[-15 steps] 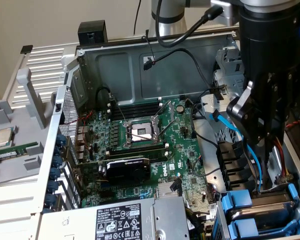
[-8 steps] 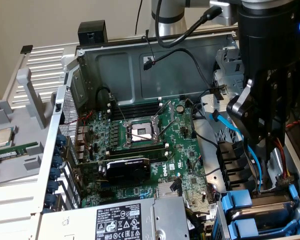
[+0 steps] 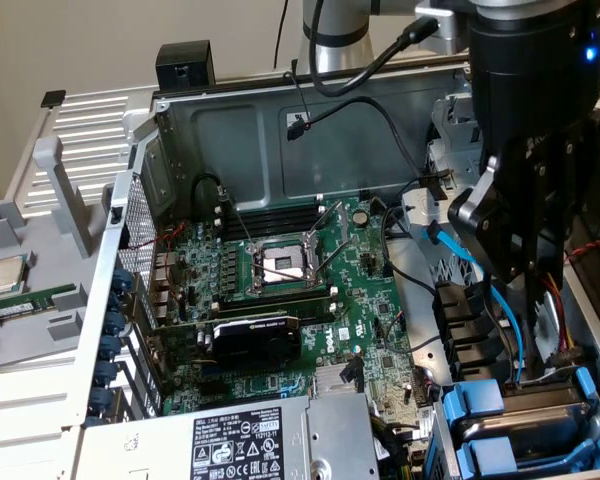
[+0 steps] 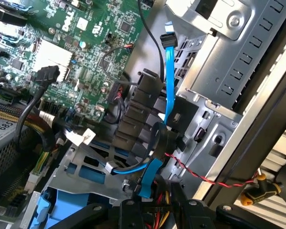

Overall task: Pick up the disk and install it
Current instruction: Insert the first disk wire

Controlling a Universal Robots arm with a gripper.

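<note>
The tool [image 3: 525, 368] hangs over the drive bay [image 3: 440, 430]. The disk [image 3: 545, 412] lies lengthwise in that bay, directly beneath. I cannot tell the tool's grip.

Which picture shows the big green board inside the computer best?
The exterior view: the green board lies almost whole there, with its square socket in the middle. The wrist view catches one part of the green board close up, beside a blue cable.
</note>
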